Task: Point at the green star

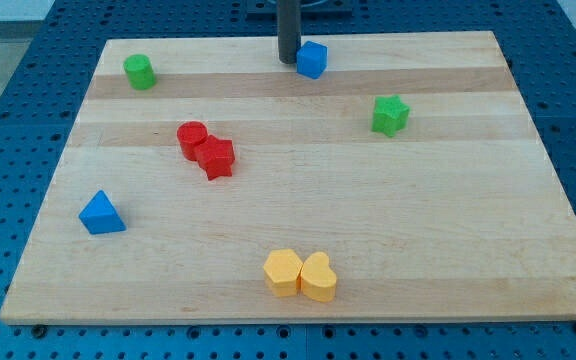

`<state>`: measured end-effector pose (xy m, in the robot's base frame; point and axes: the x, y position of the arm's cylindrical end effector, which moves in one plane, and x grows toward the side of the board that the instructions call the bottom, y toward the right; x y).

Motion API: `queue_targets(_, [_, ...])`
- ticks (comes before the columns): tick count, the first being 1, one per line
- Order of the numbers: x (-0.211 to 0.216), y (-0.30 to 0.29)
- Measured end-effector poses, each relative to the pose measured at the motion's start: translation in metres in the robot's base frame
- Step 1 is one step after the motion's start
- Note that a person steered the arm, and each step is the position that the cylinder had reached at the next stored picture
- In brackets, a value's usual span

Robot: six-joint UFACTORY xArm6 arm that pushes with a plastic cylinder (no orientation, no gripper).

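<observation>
Camera view shows you my tip (288, 60), bare and holding nothing, touching the blue cube (312, 59). Green star (390, 115) sits below-right of that cube; approach not yet made, so steer there.

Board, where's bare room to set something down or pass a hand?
Open: the middle between the red pair, green star and yellow pair; also the view's bottom right. Tight: the view's top edge, where my tip sits beside the blue cube.
</observation>
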<state>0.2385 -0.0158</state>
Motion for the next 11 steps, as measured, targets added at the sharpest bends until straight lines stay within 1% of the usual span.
queue_targets(1, [0.001, -0.002])
queue_targets(2, [0.017, -0.038])
queue_targets(3, [0.029, -0.047])
queue_targets(5, [0.03, -0.047])
queue_targets(6, [0.066, -0.027])
queue_targets(9, [0.139, 0.069])
queue_targets(11, [0.15, 0.093])
